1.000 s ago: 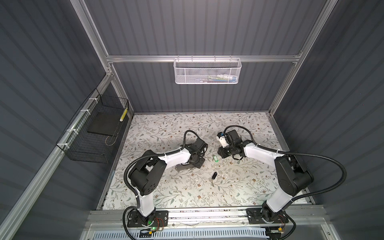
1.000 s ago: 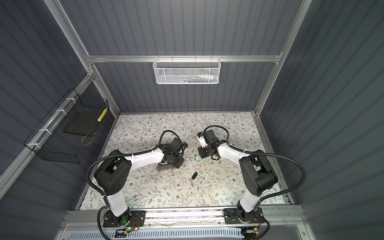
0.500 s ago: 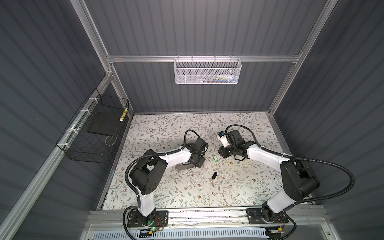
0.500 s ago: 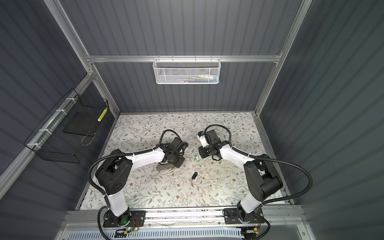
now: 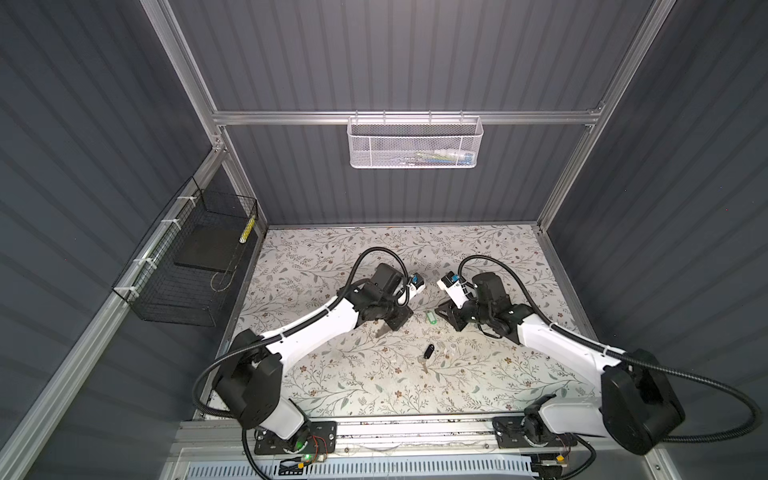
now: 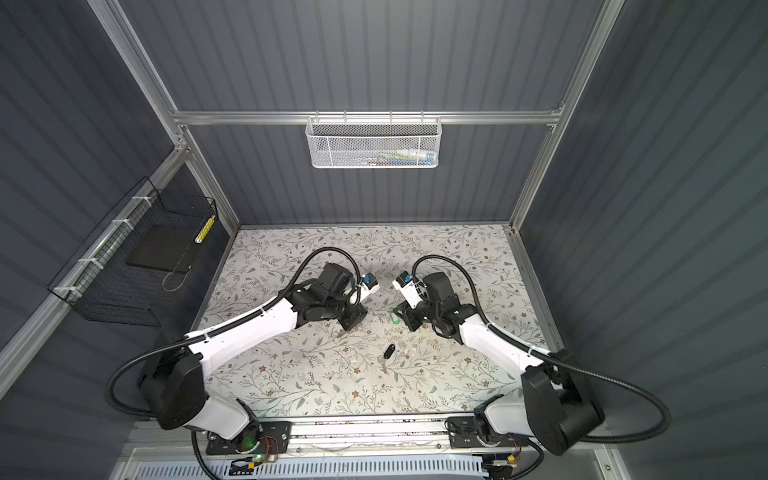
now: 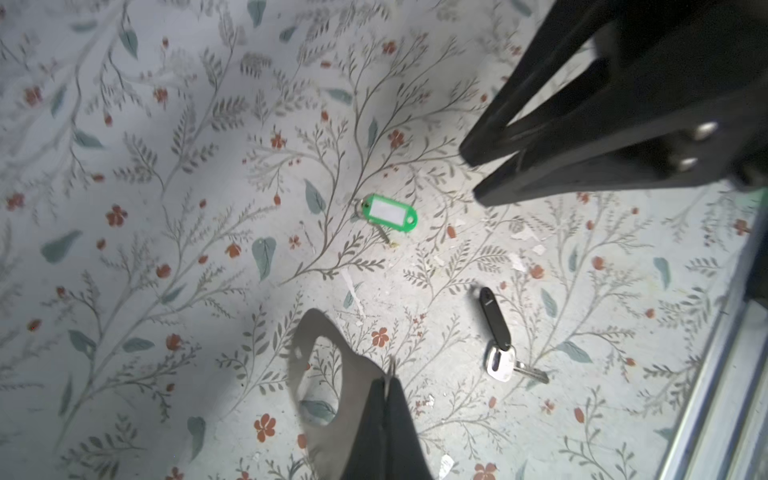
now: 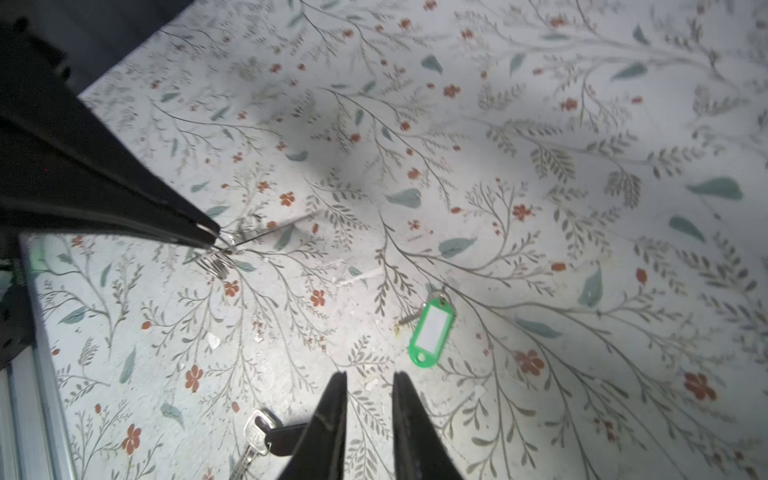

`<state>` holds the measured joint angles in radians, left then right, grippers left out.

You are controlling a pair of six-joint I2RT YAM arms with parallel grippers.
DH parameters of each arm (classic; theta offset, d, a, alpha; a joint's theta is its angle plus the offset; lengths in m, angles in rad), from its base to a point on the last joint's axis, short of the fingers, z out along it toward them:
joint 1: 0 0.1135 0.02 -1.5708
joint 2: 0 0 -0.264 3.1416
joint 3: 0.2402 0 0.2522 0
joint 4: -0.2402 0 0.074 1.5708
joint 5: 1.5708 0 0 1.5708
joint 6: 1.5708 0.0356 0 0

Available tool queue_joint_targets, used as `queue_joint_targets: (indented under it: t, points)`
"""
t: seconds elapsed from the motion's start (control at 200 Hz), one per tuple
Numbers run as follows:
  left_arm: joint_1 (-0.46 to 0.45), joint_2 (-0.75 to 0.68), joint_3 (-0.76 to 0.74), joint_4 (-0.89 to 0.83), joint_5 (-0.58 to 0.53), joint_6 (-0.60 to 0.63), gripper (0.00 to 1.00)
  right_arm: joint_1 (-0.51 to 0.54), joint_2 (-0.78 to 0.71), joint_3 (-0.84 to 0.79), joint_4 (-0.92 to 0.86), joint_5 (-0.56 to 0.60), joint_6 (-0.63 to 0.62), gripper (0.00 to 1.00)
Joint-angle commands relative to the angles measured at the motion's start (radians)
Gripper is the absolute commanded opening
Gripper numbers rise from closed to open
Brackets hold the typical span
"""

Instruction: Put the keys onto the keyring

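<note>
So, starting closest in: my left gripper has its fingers pressed tight together on the keyring. They're pinching the flat grey plate right at the edge beside the long slot, and the rest of the plate sticks out past my fingertips. From the right wrist view the same pinch shows side-on, with the little metal rings bunched just under the tips. Honestly can't tell if the plate's far end touches the table or not. Next one out is the black-tagged key, lying flat on the floral top near the plate but not touching it, silver blade pointing away from the tag. A bit farther out is the green-tagged key, also flat on the table and touching nothing. In both top views it sits between my two grippers, closer to the right one. Then there's my right gripper, down low over the table with its fingers spread a little. There's a clear gap between them and nothing in it. The green tag lies just beyond those tips, apart from them. The black tag peeks out from behind one right finger in that wrist view, but the top views show it well clear of that gripper.
</note>
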<state>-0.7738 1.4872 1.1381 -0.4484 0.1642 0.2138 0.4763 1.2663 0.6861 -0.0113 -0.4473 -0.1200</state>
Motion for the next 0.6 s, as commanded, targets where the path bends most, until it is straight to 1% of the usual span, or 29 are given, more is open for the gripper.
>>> queue_joint_targets:
  t: [0.0,0.075,0.1,0.11,0.2,0.31,0.42,0.595]
  points:
    - [-0.007,-0.051,-0.01,-0.009,0.103,0.138,0.0,-0.001,-0.087,-0.078,0.156,-0.174,-0.084,0.23]
    - [-0.006,-0.066,0.005,-0.029,0.153,0.174,0.0,-0.001,-0.14,-0.139,0.227,-0.284,-0.13,0.22]
    - [-0.006,-0.068,0.009,-0.031,0.158,0.182,0.0,0.002,-0.164,-0.158,0.254,-0.303,-0.134,0.21]
    - [-0.006,-0.068,0.01,-0.032,0.189,0.185,0.0,0.002,-0.173,-0.166,0.265,-0.31,-0.135,0.21]
    - [-0.005,-0.069,0.027,-0.052,0.245,0.217,0.0,0.006,-0.219,-0.213,0.326,-0.363,-0.144,0.2]
    - [-0.007,-0.064,0.048,-0.075,0.303,0.243,0.0,0.021,-0.259,-0.235,0.347,-0.394,-0.154,0.18]
    - [-0.007,-0.067,0.056,-0.088,0.344,0.278,0.0,0.045,-0.28,-0.24,0.347,-0.398,-0.171,0.17]
    - [-0.007,-0.09,0.056,-0.089,0.371,0.312,0.0,0.066,-0.28,-0.237,0.356,-0.393,-0.164,0.15]
